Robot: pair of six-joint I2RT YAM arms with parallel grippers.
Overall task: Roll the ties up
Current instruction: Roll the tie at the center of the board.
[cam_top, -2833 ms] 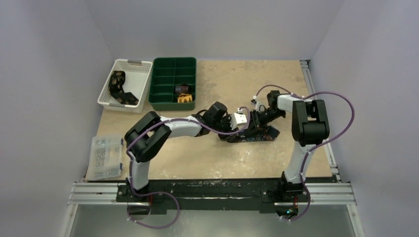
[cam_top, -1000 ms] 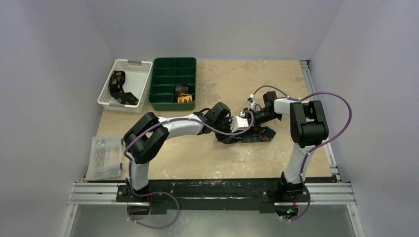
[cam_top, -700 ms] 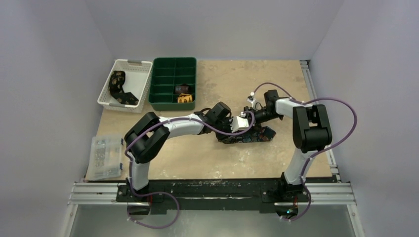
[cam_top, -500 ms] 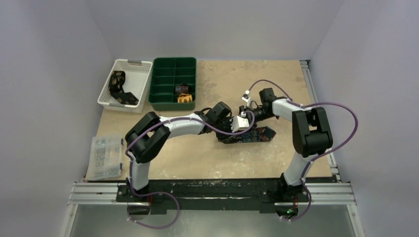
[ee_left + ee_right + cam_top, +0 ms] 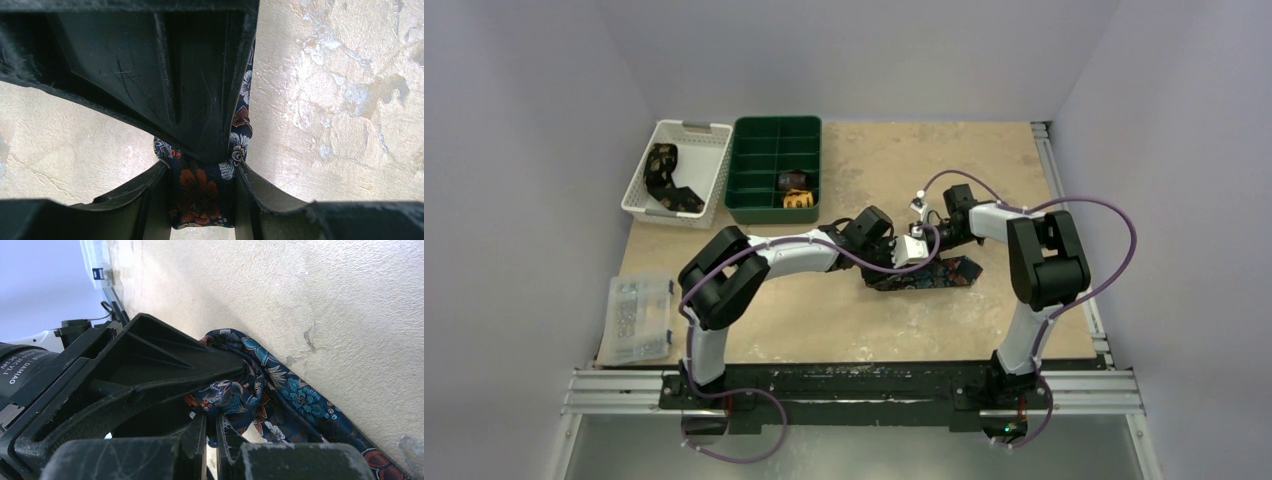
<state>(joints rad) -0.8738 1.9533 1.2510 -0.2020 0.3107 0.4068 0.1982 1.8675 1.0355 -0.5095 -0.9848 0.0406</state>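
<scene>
One floral tie (image 5: 944, 274), beige tabletop (image 5: 894, 160), lilac walls (image 5: 854, 50)

Through the left wrist camera I saw the left gripper (image 5: 200, 212) partly open around the tie (image 5: 207, 182), its two dark fingers (image 5: 135, 205) on either side of the navy cloth with its orange and white flowers. The right gripper (image 5: 197, 145) came down from the top edge, fingers together, its tip against the tie. A strip of tie ran up along its right side. The mottled beige tabletop (image 5: 345, 100) lay beneath.
</scene>
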